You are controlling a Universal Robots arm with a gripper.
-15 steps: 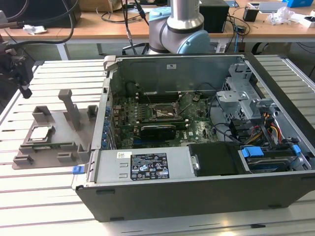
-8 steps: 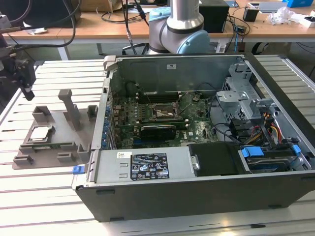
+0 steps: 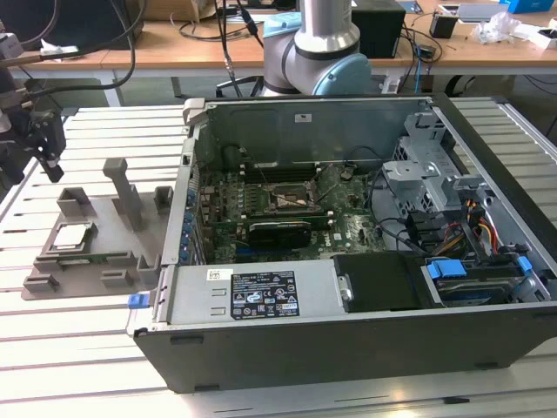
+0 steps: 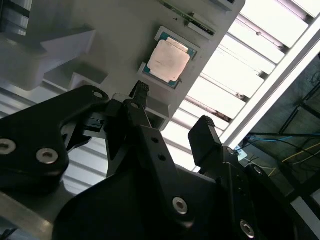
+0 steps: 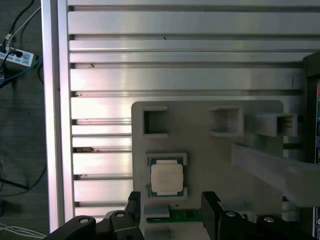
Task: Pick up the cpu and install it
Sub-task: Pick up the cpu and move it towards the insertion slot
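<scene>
Above the grey tray (image 5: 215, 160), wide, empty jaws hover near the cpu (image 5: 166, 179); the pickup likely needs a centred descent.

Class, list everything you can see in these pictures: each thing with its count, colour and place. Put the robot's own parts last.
cpu: one, silver-grey, lying in a pocket of the tray.
tray: one, grey, on the table, at the exterior view's left of the case.
case: one, dark grey, open, on the table.
motherboard: one, dark green, inside the case.
socket: one, black-framed, on the motherboard.
table: one, silvery slats, under tray and case.
desk: one, wooden, behind the table.
arm: one, grey and pale blue, behind the case.
tool: one, black, open and holding nothing, above the tray near the cpu.
</scene>
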